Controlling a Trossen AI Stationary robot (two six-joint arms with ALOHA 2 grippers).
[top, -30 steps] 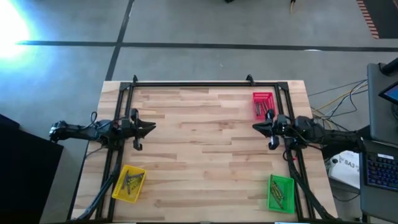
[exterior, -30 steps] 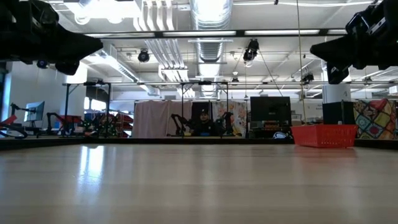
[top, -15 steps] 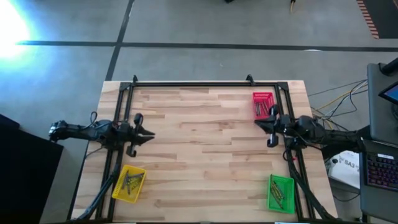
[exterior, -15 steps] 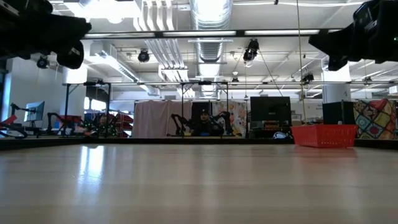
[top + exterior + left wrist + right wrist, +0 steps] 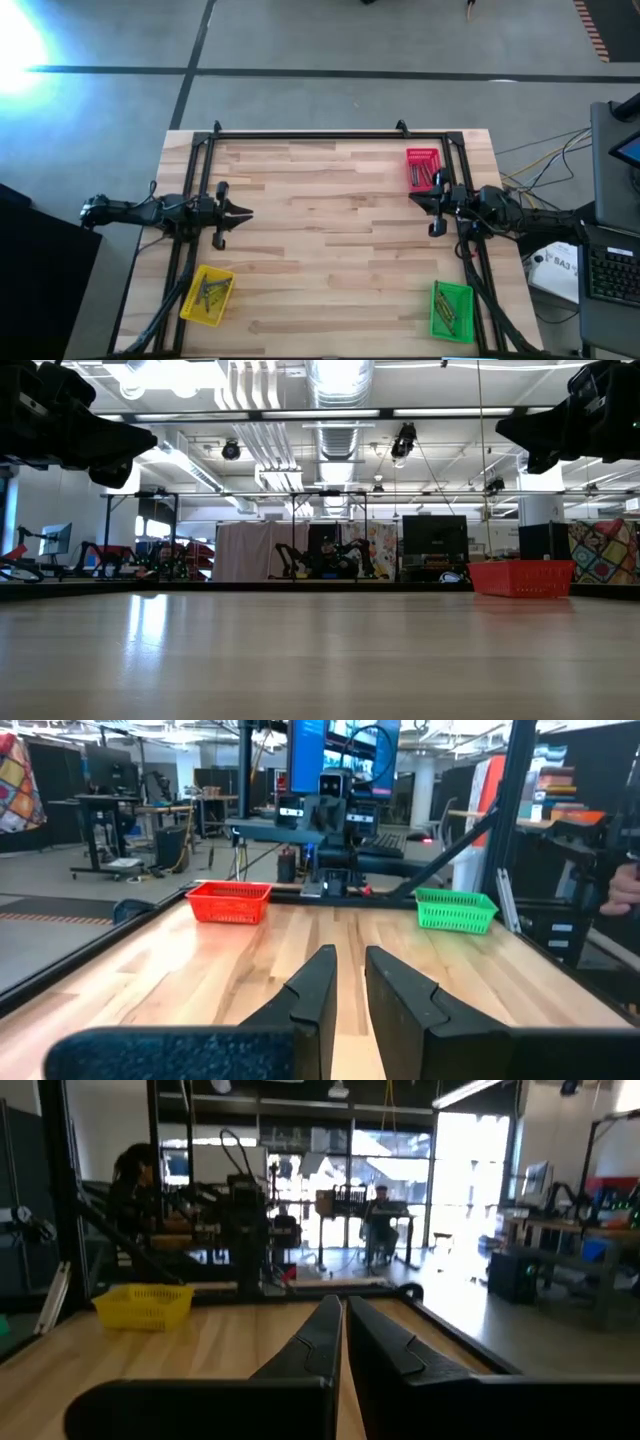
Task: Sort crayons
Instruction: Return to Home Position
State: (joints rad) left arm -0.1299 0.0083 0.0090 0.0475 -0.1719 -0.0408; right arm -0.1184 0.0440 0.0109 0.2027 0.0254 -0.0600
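Though edge-side, left gripper (image 5: 245,212), right gripper (image 5: 412,198).

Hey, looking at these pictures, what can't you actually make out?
Colours of the crayons: too small in the high view, in the yellow tray, green tray and red tray.
Tray contents: hidden by tray walls in the low and wrist views.
Left pincer and right pincer: dark, partly cut off at the low view's upper corners.

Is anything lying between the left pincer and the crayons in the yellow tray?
Nothing visible: only bare tabletop lies between the left pincer and the crayons in the yellow tray.
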